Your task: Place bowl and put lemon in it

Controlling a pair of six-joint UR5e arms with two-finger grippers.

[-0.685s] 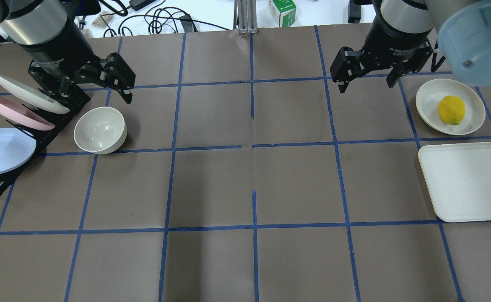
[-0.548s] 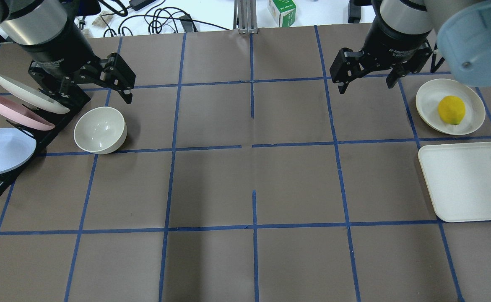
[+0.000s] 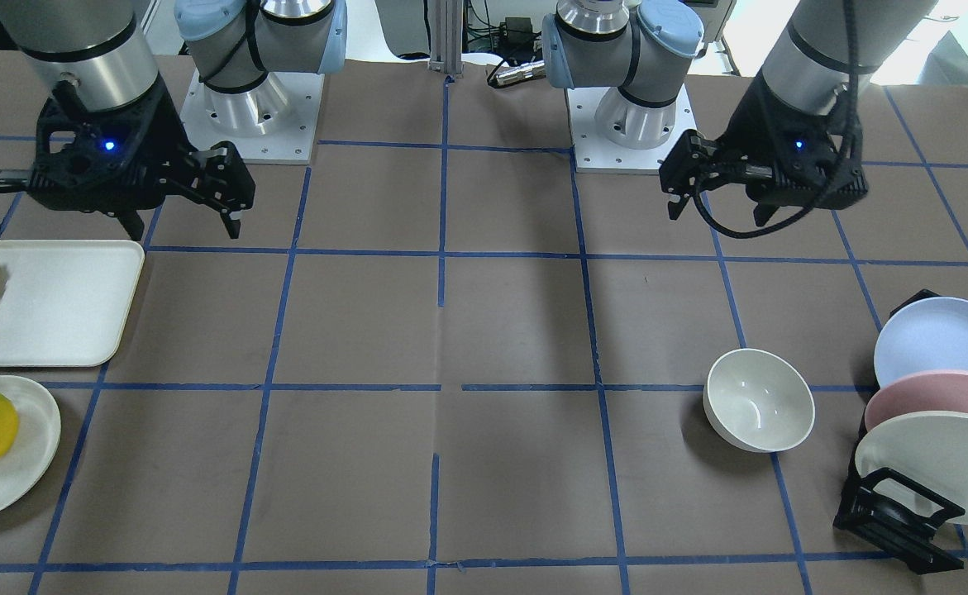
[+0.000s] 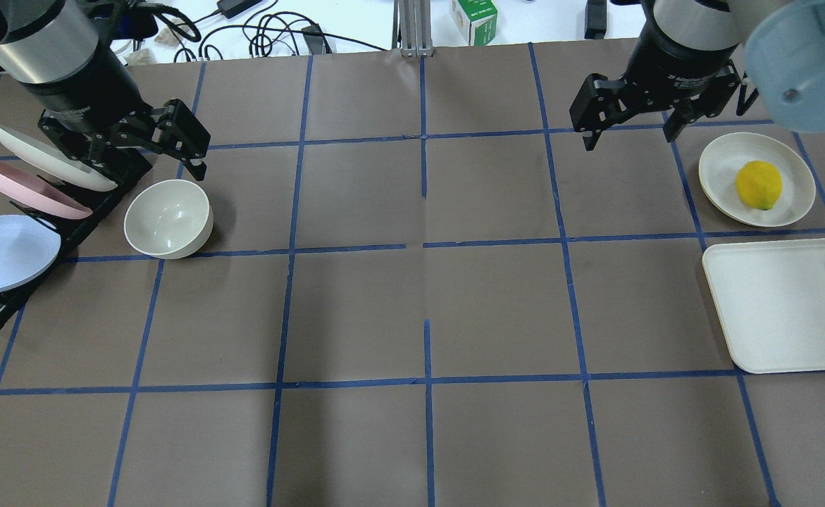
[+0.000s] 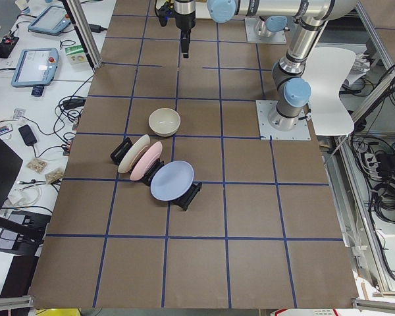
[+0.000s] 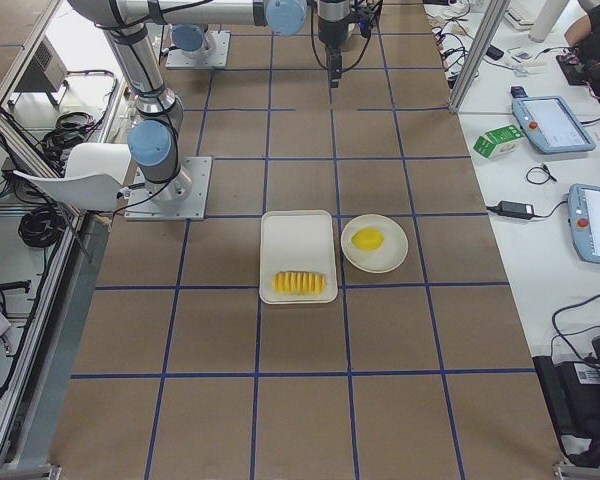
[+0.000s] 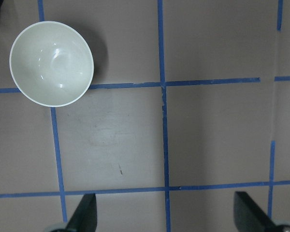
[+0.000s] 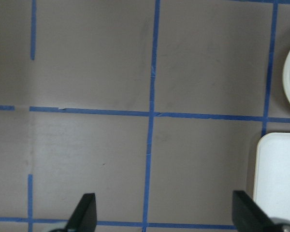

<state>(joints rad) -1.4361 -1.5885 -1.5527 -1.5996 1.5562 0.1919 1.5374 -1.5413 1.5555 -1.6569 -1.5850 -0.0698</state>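
Brown tabletop (image 4: 426, 310), bowl (image 4: 168, 218) near left edge, lemon (image 4: 758, 184) near right, well apart

The bowl (image 7: 51, 63) sits upright in the upper left corner of the view, on a brown tabletop (image 7: 208, 130). Its off-white inside is glossy with small highlights. Blue tape lines (image 7: 163, 145) divide the tabletop into squares, and the bowl covers one of their crossings. Two dark fingers (image 7: 84, 215) enter from the bottom edge, wide apart, with bare tabletop between them, well apart from the bowl.
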